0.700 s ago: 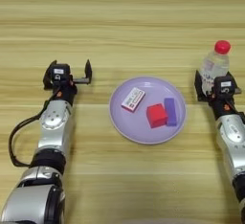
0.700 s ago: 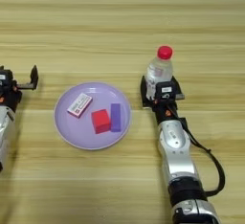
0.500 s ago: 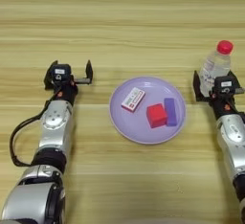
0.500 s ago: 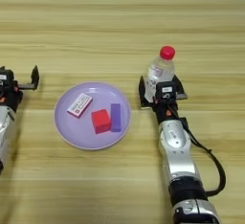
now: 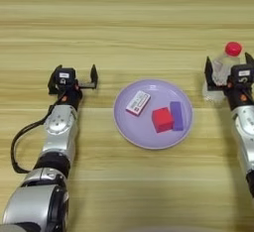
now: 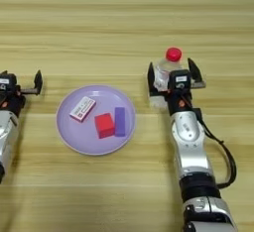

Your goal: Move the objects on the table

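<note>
A small red cube (image 5: 161,119) and a small purple block (image 5: 176,115) lie side by side on a lilac plate (image 5: 141,133) in the middle of the table (image 5: 124,28). My left gripper (image 5: 73,76) rests on the wood left of the plate, open, with nothing between its fingers. To the right of the plate, my right gripper (image 6: 172,71) is also open. Its fingers stand on either side of a clear bottle with a red cap (image 6: 164,70), with a gap on the bottle's right side.
A small white card with red print (image 5: 138,102) lies on the left part of the plate. Both forearms stretch from the near edge toward the grippers, each trailing a black cable.
</note>
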`<state>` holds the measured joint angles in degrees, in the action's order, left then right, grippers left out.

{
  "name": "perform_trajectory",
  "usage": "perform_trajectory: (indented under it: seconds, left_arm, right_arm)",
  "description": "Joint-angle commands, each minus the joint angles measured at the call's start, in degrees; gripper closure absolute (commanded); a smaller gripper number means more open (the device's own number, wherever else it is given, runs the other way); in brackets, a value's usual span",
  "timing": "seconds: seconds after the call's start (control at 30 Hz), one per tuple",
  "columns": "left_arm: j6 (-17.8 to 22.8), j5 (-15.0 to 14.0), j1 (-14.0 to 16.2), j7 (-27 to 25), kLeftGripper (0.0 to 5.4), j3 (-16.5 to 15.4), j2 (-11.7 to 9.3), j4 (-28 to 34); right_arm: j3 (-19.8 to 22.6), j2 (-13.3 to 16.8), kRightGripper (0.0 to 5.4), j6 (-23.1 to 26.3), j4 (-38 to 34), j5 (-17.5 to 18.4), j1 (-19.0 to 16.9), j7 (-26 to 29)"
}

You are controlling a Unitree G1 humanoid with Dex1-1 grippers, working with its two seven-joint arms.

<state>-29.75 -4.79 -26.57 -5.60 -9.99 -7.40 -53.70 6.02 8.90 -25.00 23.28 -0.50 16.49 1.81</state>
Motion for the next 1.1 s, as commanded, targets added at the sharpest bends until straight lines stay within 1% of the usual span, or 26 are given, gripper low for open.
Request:
perform_trajectory:
  seconds: [0.03, 0.23, 0.37, 0.47, 0.53, 0.6, 0.7, 0.8, 0.9, 0.97, 1.03, 1.1]
  left_arm:
    - [-0.5, 0.4, -1.0, 0.1, 0.00, 0.2, -0.1, -1.0]
    - [-0.7, 0.4, -1.3, 0.2, 0.00, 0.2, 0.0, -1.6]
    - [-0.8, 0.5, -1.4, 0.2, 0.00, 0.2, 0.0, -1.8]
    - [-0.9, 0.5, -1.5, 0.3, 0.00, 0.2, 0.0, -1.9]
    - [-1.0, 0.4, -1.5, 0.3, 0.00, 0.2, -0.1, -1.8]
    - [-1.0, 0.4, -1.5, 0.3, 0.00, 0.2, -0.1, -1.6]
    - [-1.3, 0.3, -1.3, 0.3, 0.00, 0.1, -0.1, -0.9]
    - [-1.6, 0.1, -1.0, 0.2, 0.00, 0.1, 0.1, 0.1]
    - [-1.8, 0.1, -0.8, 0.3, 0.00, 0.1, 0.1, 0.8]
    - [-1.9, 0.1, -0.3, 0.3, 0.00, 0.2, 0.1, 2.1]
    - [-2.3, 0.8, 0.8, 0.8, 0.00, 0.6, 0.0, 5.1]
    - [-2.0, 0.8, 2.2, 0.7, 0.00, 1.0, 0.1, 9.0]
  right_arm:
    - [0.2, 0.7, 0.05, 2.7, -7.1, 1.3, -0.2, 1.1]
    - [0.7, 0.8, 0.05, 5.5, -15.4, 2.6, -2.4, 1.7]
    - [1.7, 1.1, 0.05, 6.2, -19.6, 3.3, -3.9, 1.5]
    - [3.9, 1.6, 0.05, 6.7, -23.4, 3.7, -5.1, 0.2]
    - [6.3, 2.3, 0.05, 7.0, -23.9, 3.4, -5.3, -1.3]
    - [8.7, 3.4, 0.05, 7.4, -21.9, 3.4, -4.9, -2.4]
    - [11.8, 5.5, 0.05, 7.3, -16.2, 3.6, -3.6, -3.6]
    - [13.7, 6.5, 0.05, 7.1, -12.5, 4.1, -3.0, -4.4]
    - [14.4, 7.4, 0.05, 6.5, -8.8, 4.1, -1.9, -4.4]
    - [14.3, 7.7, 0.05, 6.6, -4.9, 4.3, -1.1, -3.9]
    - [13.5, 7.9, 0.05, 6.9, 0.7, 3.9, -0.1, -3.3]
    - [12.8, 7.7, 0.05, 6.2, 5.1, 3.5, 0.6, -2.9]
